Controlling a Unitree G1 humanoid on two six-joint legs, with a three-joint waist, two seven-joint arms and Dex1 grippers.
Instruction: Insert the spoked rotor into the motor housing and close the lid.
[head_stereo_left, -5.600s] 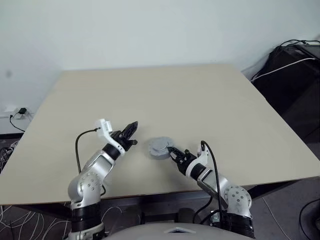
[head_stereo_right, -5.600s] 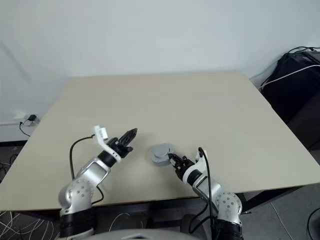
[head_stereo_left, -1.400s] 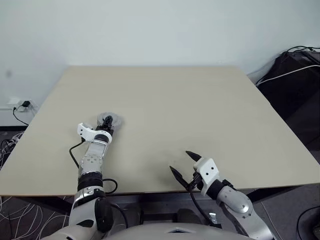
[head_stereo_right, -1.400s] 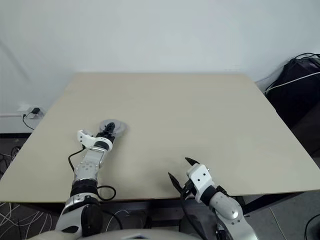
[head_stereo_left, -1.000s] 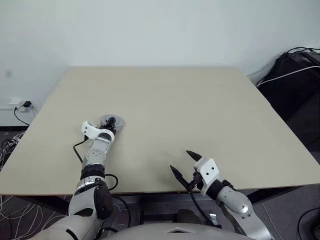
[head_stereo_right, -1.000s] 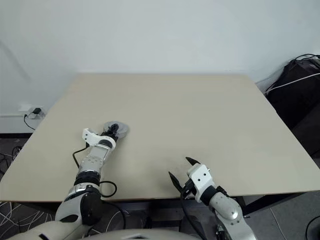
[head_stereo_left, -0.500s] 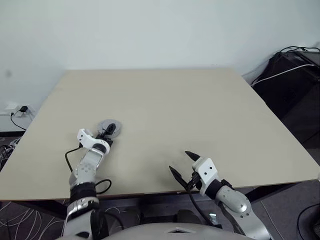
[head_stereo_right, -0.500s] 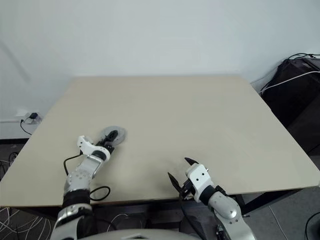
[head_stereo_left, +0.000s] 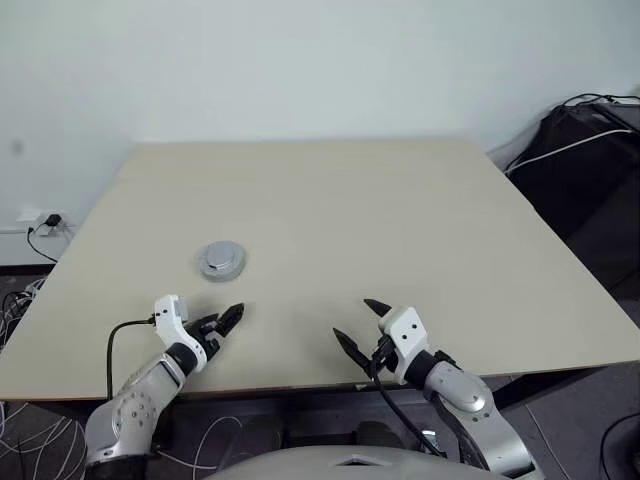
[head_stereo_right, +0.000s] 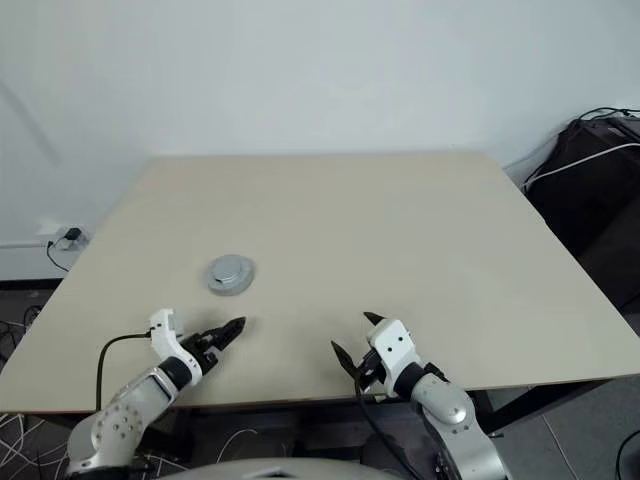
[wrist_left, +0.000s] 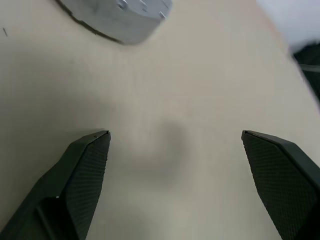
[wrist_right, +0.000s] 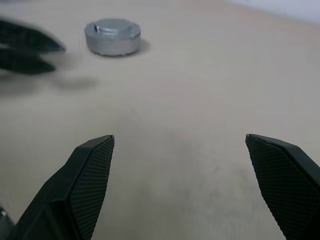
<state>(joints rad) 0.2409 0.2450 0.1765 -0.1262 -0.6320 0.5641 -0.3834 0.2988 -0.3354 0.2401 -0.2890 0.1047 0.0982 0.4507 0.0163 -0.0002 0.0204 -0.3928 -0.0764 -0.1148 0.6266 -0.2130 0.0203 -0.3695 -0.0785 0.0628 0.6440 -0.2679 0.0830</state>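
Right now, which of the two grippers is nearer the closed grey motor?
The left gripper, jaws open, sits just short of the closed motor housing. The right gripper is farther off, toward the table's middle front edge.

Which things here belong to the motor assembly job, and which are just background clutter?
Job: the closed grey motor housing with its lid on the table; left gripper, open and empty; right gripper, open and empty.

Lying about: black bag with white cable; wall socket and cables.
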